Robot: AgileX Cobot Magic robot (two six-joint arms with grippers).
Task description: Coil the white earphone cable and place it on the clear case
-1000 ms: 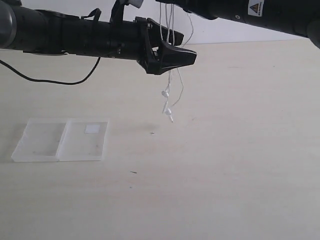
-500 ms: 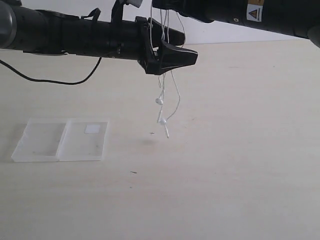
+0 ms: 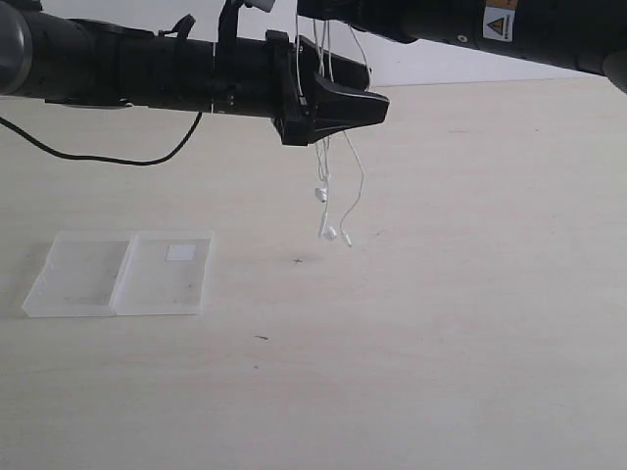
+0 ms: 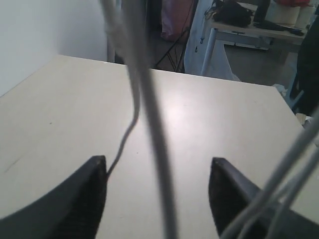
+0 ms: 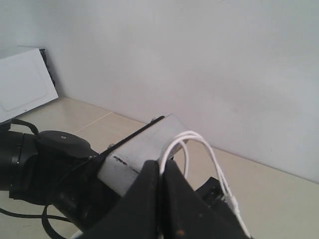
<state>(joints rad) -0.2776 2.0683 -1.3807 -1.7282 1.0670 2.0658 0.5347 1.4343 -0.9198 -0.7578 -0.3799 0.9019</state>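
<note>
The white earphone cable point(image 3: 351, 186) hangs in loops from my right gripper point(image 3: 326, 12), which is shut on it at the top of the exterior view. In the right wrist view the loops point(image 5: 209, 152) rise out of the closed jaws point(image 5: 162, 167). The strands drop past my left gripper point(image 3: 338, 103), whose black fingers point(image 4: 92, 191) stand apart with one blurred strand point(image 4: 158, 149) running between them, touching neither. Two earbuds point(image 3: 322, 194) dangle well above the table. The clear case point(image 3: 88, 279) lies open and flat at the left, its white label point(image 3: 180, 253) on the right half.
The pale wooden table point(image 3: 441, 323) spreads under both arms. A black lead point(image 3: 98, 157) trails from the left arm over the table's far left. A white wall point(image 5: 199, 59) rises behind the table.
The dangling earbuds have swung right and risen a little. The right arm shifted slightly left at the top. The left gripper stays around the strands.
</note>
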